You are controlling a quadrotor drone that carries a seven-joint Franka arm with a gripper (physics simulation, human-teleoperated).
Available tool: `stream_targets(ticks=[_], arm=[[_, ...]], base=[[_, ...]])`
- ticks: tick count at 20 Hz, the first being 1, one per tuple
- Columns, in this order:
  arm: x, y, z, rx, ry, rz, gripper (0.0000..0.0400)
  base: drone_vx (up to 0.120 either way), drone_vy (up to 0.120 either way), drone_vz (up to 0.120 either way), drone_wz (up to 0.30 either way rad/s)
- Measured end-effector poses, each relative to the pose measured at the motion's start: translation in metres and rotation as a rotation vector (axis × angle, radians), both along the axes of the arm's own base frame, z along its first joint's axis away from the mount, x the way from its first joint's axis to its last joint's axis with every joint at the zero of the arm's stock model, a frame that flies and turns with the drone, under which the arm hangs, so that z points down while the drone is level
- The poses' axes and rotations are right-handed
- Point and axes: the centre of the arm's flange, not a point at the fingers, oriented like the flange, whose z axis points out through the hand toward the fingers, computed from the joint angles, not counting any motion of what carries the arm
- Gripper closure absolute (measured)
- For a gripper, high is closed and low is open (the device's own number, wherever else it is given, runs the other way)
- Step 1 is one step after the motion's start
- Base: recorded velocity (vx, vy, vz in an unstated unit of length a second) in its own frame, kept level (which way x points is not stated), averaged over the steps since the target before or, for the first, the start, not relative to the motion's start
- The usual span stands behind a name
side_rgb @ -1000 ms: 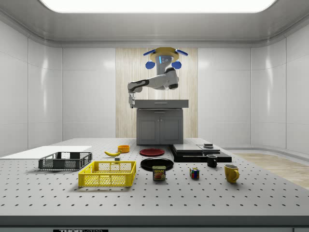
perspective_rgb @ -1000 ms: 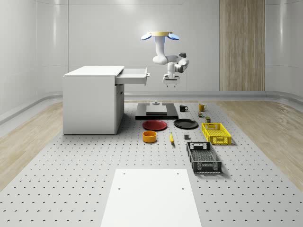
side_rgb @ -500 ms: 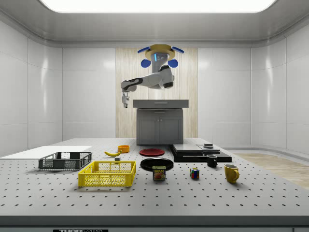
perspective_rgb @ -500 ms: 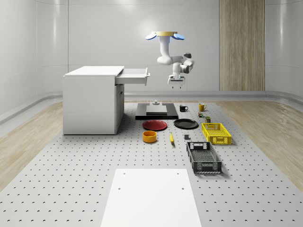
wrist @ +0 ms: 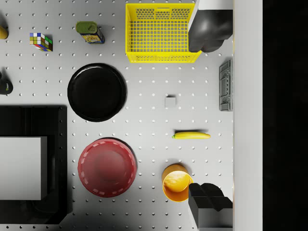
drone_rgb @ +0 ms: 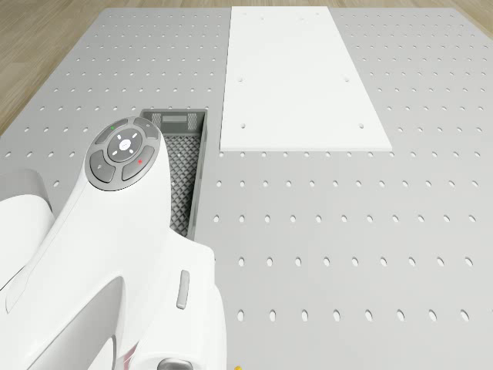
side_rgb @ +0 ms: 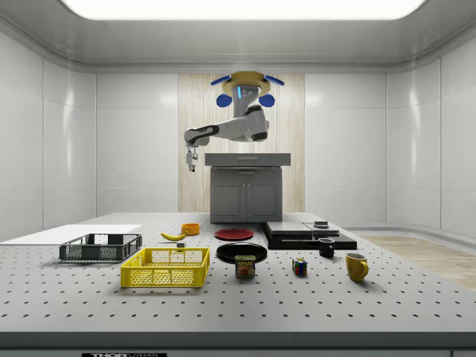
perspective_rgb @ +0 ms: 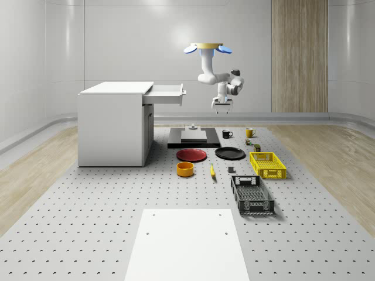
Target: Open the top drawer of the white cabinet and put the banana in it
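The drone (perspective_rgb: 208, 48) hovers high above the perforated table (perspective_rgb: 105, 222), over its far half, and the arm bends down so that the gripper (perspective_rgb: 222, 108) hangs in the air, pointing straight down, well above the black plate (perspective_rgb: 229, 153) and to the whole-scene view's right of the white cabinet (perspective_rgb: 111, 126). The top drawer (perspective_rgb: 165, 93) of that cabinet stands pulled out. In the wrist view the two fingers (wrist: 207, 31) are spread wide apart with nothing between them, and the banana (wrist: 191, 135) lies flat on the table far below, in the gap between them. The banana rests in the middle of the table, just beside the orange bowl (perspective_rgb: 185, 169) and near the red plate (perspective_rgb: 192, 155), well apart from the cabinet. The yellow basket (perspective_rgb: 267, 164) and the dark crate (perspective_rgb: 252, 195) stand along the table's edge at the whole-scene view's right. A small grey block (wrist: 170, 101) lies between the banana and the yellow basket. A yellow mug (side_rgb: 356, 265), a black mug (side_rgb: 326, 248), a colour cube (side_rgb: 299, 267) and a tin can (side_rgb: 245, 265) sit toward the table's far right corner in the whole-scene view. A white board (perspective_rgb: 186, 243) lies flat at the near edge.
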Motion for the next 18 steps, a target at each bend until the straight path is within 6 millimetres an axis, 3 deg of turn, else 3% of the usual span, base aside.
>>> stream_targets(ticks=[18], arm=[[0.0000,0.0000,0.0000,0.000,0.000,0.000,0.0000]], base=[[0.120,0.000,-0.120,0.000]])
